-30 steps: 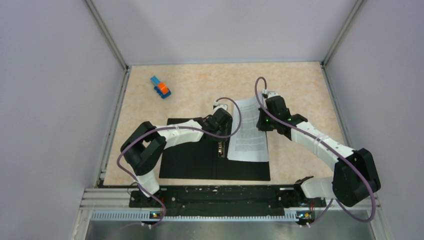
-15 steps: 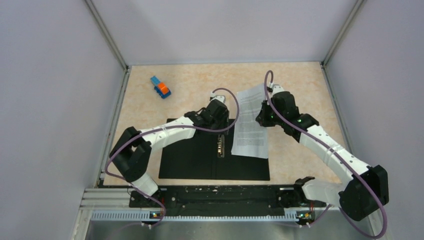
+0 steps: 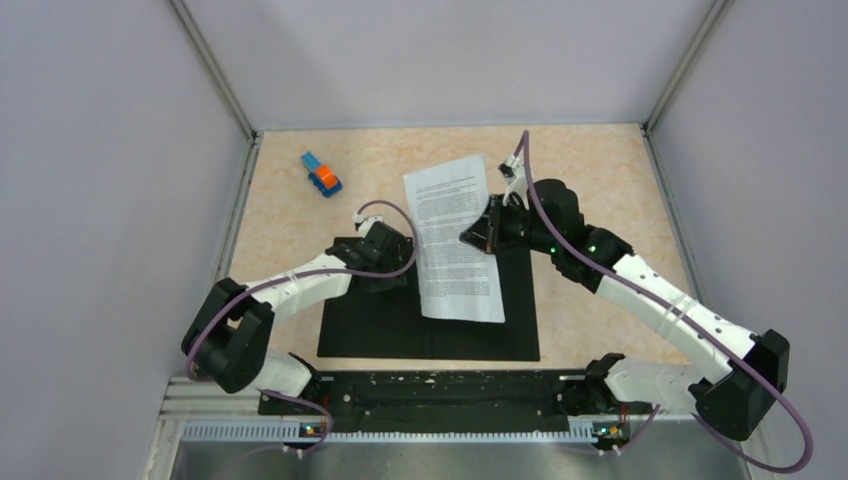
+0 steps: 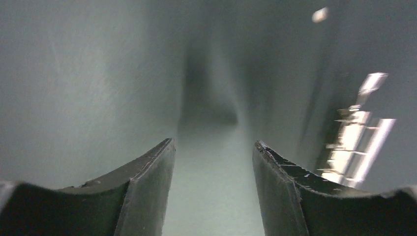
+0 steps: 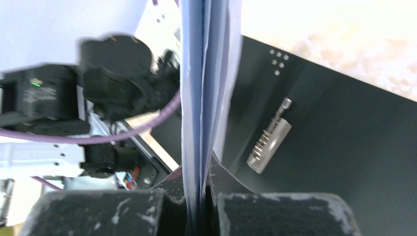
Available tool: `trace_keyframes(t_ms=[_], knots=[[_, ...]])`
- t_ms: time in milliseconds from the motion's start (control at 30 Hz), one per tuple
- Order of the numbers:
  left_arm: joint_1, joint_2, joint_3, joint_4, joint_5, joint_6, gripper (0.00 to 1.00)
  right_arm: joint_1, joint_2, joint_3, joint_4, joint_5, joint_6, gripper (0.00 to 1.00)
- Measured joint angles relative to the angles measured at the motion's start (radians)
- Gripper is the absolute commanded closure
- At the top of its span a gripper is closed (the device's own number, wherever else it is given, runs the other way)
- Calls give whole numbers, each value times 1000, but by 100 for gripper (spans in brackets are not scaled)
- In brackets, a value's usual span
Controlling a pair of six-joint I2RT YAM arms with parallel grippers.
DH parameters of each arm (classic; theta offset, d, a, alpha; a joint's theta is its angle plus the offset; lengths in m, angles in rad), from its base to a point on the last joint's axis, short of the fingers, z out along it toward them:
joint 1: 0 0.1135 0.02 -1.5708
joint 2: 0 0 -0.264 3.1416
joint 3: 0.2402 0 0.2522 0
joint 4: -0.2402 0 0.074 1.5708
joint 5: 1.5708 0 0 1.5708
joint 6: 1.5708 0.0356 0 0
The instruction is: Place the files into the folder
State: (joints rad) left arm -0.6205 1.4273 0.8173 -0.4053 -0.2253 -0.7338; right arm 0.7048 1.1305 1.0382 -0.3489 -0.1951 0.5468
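Note:
The folder [image 3: 380,325] lies open on the table, black inside up. Its metal spine clip shows in the right wrist view [image 5: 269,142] and, blurred, in the left wrist view [image 4: 359,142]. My right gripper [image 3: 478,235] is shut on the right edge of the files [image 3: 452,230], white printed sheets held above the folder's middle; their near end hangs over the spine. In the right wrist view the fingers [image 5: 202,169] pinch the sheets [image 5: 206,73] edge-on. My left gripper [image 3: 390,268] is open and empty, close over the folder's left half [image 4: 98,98], jaws [image 4: 214,143] apart.
A small blue-and-orange toy block [image 3: 321,173] lies at the far left of the table. Grey walls with metal rails enclose the table on three sides. The black base rail [image 3: 440,392] of the arms runs along the near edge, just in front of the folder.
My right gripper has carried the sheets left, from the right side of the folder to over its middle. My left gripper has drawn back left, away from the spine clip.

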Motion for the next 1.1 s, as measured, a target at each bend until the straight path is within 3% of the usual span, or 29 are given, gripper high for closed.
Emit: trace_keyframes(t_ms=[200,567,900,1100], knots=[[0,-4,-92,-3,-35,-84,32,-6,2,-49,107,-12,57,100],[-1,-13,-107,18,-61,-132,32,-100,114,-406,176,149,-6,100],[-1,-13,-107,18,-60,-132,32,-100,19,-600,282,244,-41,100],[-1,-13,-107,18,-60,-132,32,-100,-4,-626,315,256,-50,100]])
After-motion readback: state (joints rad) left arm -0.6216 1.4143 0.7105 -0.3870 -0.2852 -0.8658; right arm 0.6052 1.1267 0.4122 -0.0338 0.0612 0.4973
